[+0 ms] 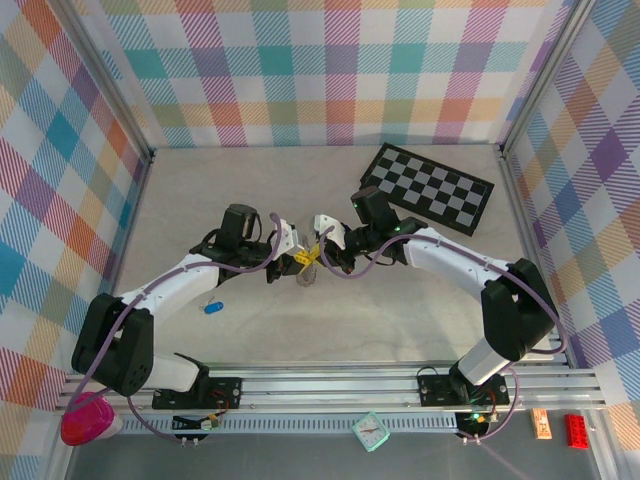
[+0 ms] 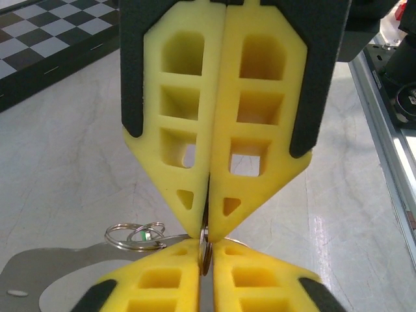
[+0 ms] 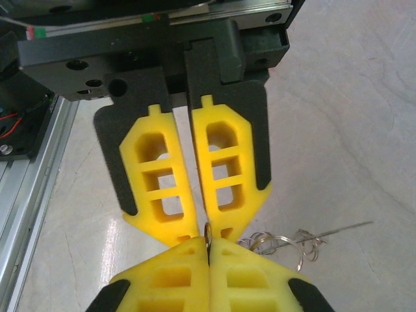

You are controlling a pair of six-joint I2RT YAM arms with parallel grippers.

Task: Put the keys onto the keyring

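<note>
From above, your left gripper (image 1: 300, 260) and right gripper (image 1: 325, 252) meet tip to tip over the middle of the tabletop (image 1: 400, 320). What they share is too small for you to make out here. A blue key (image 1: 212, 307) lies alone beside the left arm, well apart from the tips. The chequered board (image 1: 428, 188) sits at the far right.

On your left wrist camera, the left gripper's yellow fingers rise from the bottom edge, pressed all but together on the keyring (image 2: 205, 250), which you see edge-on as a thin metal ring. The right gripper's tips come down onto the same ring, closed as well. Just to the left, a tangle of silvery wire loops (image 2: 136, 235) with a speck of green in it hangs above the tabletop.

On your right wrist camera, both pairs of fingers again pinch that ring between them, raised off the tabletop. The loops hang just beside the tips, and a thin straight wire (image 3: 348, 227) runs off to the right.
</note>
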